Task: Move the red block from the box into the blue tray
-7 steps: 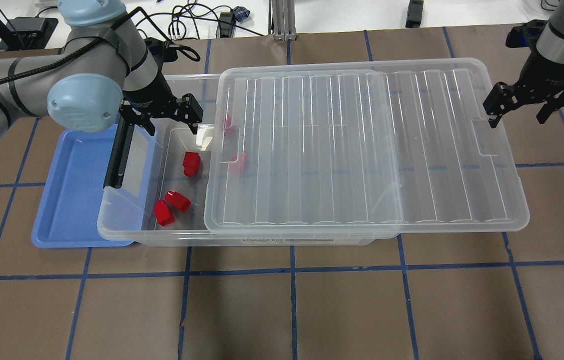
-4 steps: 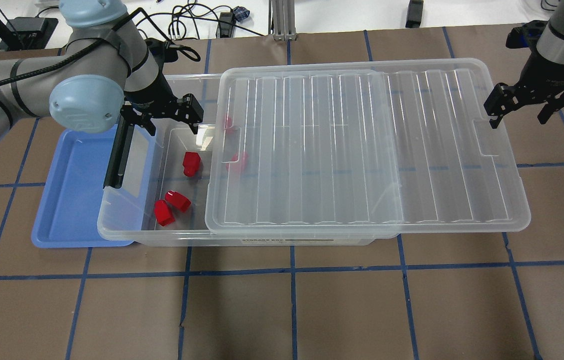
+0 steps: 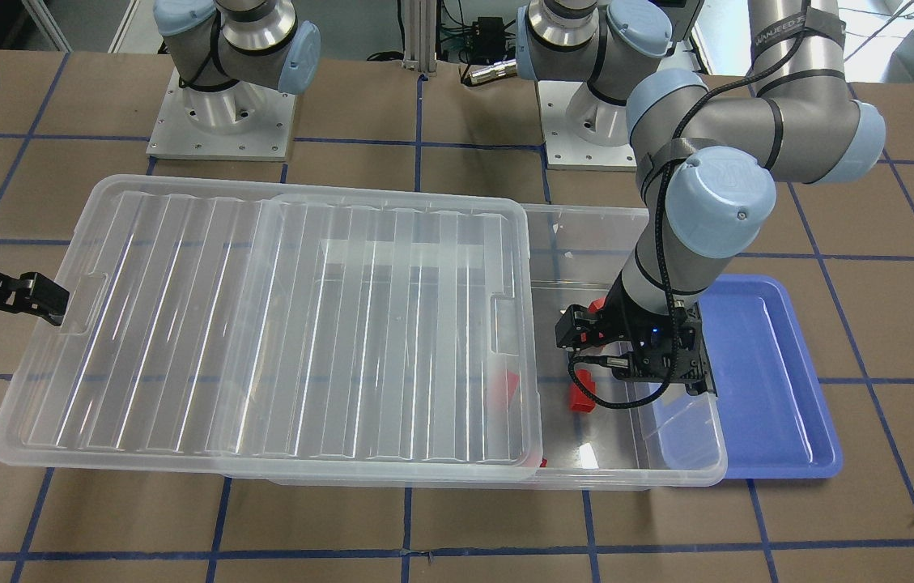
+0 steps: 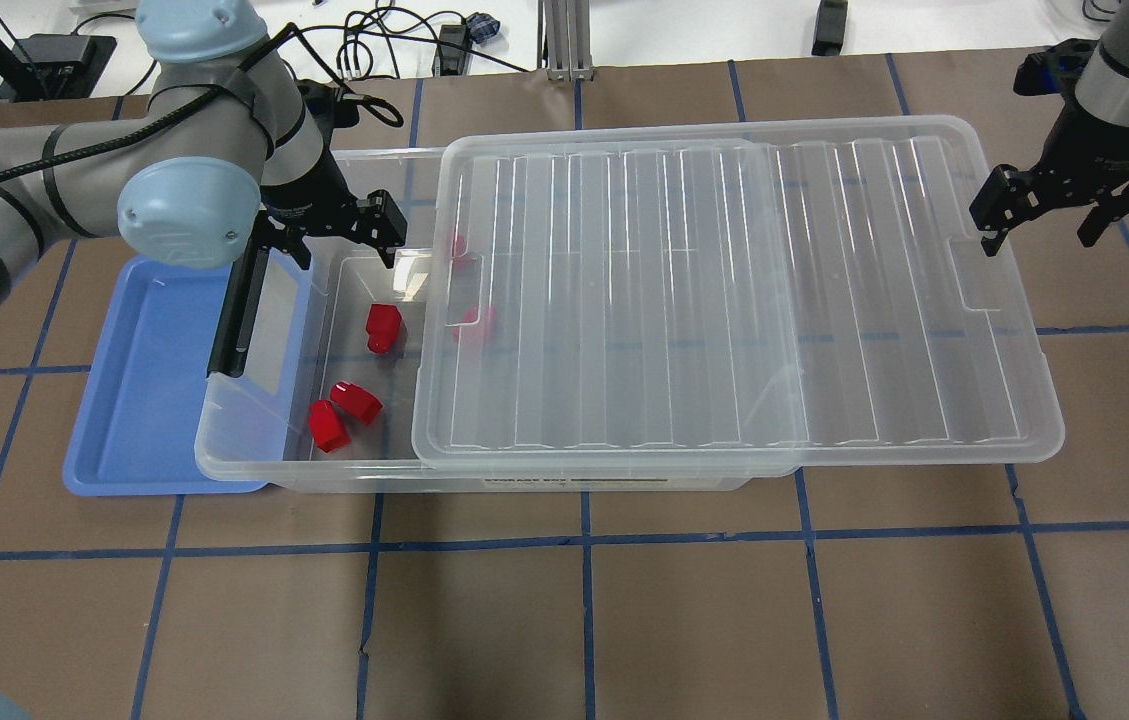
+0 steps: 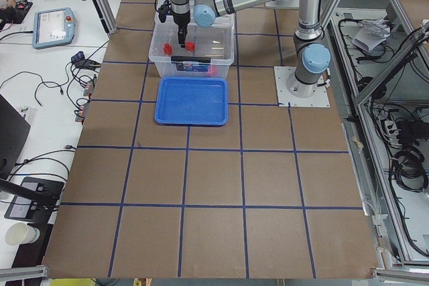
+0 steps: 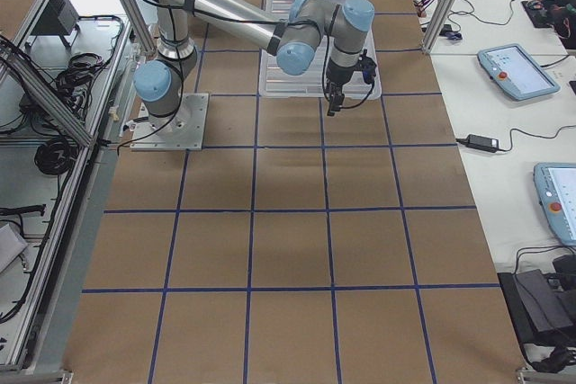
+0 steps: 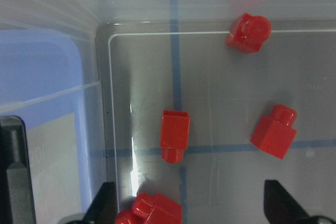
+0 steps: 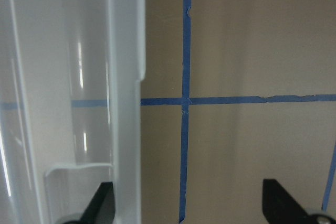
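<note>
Overhead exterior view: a clear box [image 4: 224, 440] lies lengthwise on the table [image 4: 624, 620], and its left end overlaps the right edge of the blue tray [image 4: 139, 400].
Lid: the ribbed clear lid [image 4: 724, 300] sits offset toward the robot's right, so the box's left end is uncovered.
Latch: a black bar [image 4: 232, 310] runs along the box's left short end.
Red block: the red block [image 4: 383, 327] lies on the box floor in the uncovered part. In the left wrist view it is centred ahead of the fingertips.
Other red blocks: two more [image 4: 342, 412] touch each other nearer the front wall, and two show dimly through the lid.
Left fingers: the left fingers [image 4: 387, 228] are spread apart and hold nothing. They hang over the far side of the uncovered end, just beyond the red block.
Right fingers: the right fingers [image 4: 994, 212] are released and empty, beside the lid's right short end.
Blue tray: only bare tray floor shows.
</note>
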`<action>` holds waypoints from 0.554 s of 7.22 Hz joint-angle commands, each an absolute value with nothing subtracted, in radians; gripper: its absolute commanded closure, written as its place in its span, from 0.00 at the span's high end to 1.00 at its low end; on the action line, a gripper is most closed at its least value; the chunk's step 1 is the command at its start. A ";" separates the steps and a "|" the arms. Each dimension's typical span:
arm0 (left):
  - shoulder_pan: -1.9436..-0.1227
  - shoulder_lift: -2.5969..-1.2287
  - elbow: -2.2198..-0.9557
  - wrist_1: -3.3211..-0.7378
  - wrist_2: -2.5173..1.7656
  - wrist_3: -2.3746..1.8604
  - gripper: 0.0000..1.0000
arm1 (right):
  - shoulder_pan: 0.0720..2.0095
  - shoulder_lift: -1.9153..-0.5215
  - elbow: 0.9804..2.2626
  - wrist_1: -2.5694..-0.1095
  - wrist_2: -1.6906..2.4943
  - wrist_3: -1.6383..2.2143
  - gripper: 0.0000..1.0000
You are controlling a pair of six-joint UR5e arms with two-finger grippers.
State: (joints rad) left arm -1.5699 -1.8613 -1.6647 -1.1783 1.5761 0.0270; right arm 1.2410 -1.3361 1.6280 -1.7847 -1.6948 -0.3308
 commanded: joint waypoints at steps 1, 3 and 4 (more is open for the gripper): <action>-1.566 -1.908 -1.670 -1.107 1.571 0.029 1.00 | 1.241 -1.336 1.629 -1.786 -1.695 -0.331 1.00; -1.569 -1.930 -1.721 -1.057 1.574 0.032 1.00 | 1.239 -1.336 1.631 -1.786 -1.719 -0.336 1.00; -1.569 -1.945 -1.753 -0.999 1.572 0.035 1.00 | 1.239 -1.336 1.631 -1.786 -1.720 -0.337 1.00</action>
